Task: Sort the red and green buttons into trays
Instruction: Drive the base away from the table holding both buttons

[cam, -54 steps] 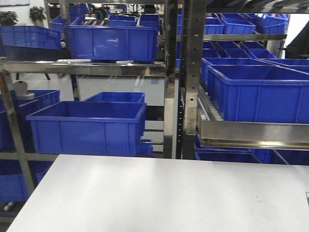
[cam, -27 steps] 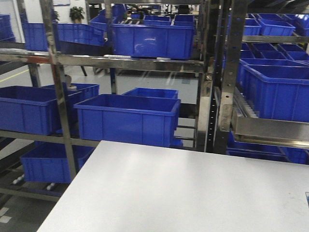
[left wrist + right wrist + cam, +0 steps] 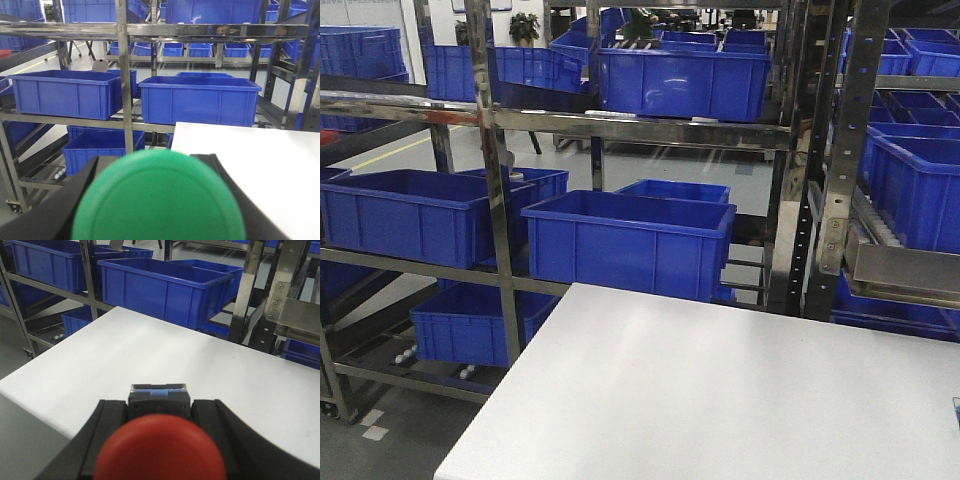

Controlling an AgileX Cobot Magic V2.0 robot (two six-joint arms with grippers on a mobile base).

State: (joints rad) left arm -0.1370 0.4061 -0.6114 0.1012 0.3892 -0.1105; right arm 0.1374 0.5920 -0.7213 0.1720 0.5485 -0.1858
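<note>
left end effector (image 3: 157,167) clamps green button (image 3: 158,202), right one (image 3: 159,405) red button (image 3: 160,452).

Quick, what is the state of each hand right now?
Left hand: closed, holding the green button.
Right hand: closed, holding the red button.

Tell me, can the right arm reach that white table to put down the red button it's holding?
Probably yes. The right gripper, shut on the red button, hangs right at the white table, and its camera shows bare tabletop straight ahead with nothing in between.
</note>
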